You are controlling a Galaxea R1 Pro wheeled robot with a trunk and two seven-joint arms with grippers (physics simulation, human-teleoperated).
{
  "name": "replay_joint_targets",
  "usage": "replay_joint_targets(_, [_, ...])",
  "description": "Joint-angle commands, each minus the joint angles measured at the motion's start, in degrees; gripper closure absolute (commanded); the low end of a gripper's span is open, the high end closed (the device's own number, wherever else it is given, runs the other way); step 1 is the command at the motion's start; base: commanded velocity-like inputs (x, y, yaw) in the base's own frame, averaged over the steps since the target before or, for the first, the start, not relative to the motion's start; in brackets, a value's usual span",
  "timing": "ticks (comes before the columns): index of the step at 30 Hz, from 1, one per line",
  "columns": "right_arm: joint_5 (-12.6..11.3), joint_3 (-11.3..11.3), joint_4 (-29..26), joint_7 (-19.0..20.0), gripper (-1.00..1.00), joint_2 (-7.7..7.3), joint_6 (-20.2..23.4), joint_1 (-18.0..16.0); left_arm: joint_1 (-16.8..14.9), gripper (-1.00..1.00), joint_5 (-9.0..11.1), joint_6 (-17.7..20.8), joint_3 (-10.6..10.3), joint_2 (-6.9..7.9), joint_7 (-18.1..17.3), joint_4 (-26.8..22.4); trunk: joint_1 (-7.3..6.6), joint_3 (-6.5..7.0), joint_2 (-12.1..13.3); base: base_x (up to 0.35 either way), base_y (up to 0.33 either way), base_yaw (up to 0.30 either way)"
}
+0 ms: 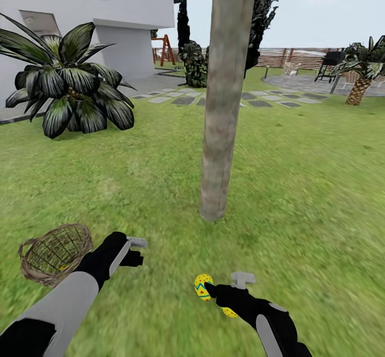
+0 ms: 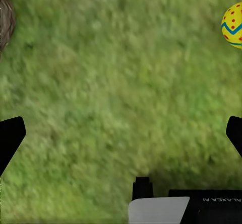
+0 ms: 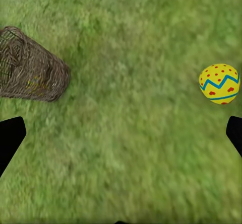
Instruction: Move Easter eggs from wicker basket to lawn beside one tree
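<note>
- The wicker basket (image 1: 54, 253) sits on the lawn (image 1: 299, 196) just beside your left claw (image 1: 136, 250). A speck of yellow shows through the weave low in the basket, so by my reading at least one egg is yet to come out.
- Two eggs lie on the grass near your right claw (image 1: 241, 281): one egg (image 1: 203, 287) just beside its dark fingertip, and a second egg (image 1: 230, 312) mostly hidden under the wrist. Both lie short of the tree (image 1: 224, 95), whose trunk base stands a little further ahead.
- In both wrist views the finger tips sit at opposite edges with bare grass between them, so both claws are spread apart and hold nothing.
- For the basket reach, bring the left claw over the rim from above, fingers either side of the yellow patch, and close only once the egg is between the pads.
- Mind the basket; it looks light and tilted, and a nudge on the rim could roll it.
- Set the egg down nearer the trunk base and release low, since a round egg may roll.
- Consider moving the two grounded eggs closer to the trunk, so all three plainly belong to this tree.
</note>
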Motion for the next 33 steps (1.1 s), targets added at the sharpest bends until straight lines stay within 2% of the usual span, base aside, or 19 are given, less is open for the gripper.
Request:
replay_joint_targets(1, [0.1,-0.1,-0.1,0.2,-1.0,0.03,0.3,0.0,0.0,-1.0,0.6,0.2,-0.4,0.08,0.5,-0.1,-0.22,0.12,0.4,0.0,0.0,0.013])
replay_joint_targets(33, [-0.2,-0.3,2.3,0.8,-1.0,-0.11,-2.1,0.0,0.0,-1.0,0.5,0.2,-0.8,0.05,0.6,0.0,-7.25,5.85,13.2,0.0,0.0,0.001])
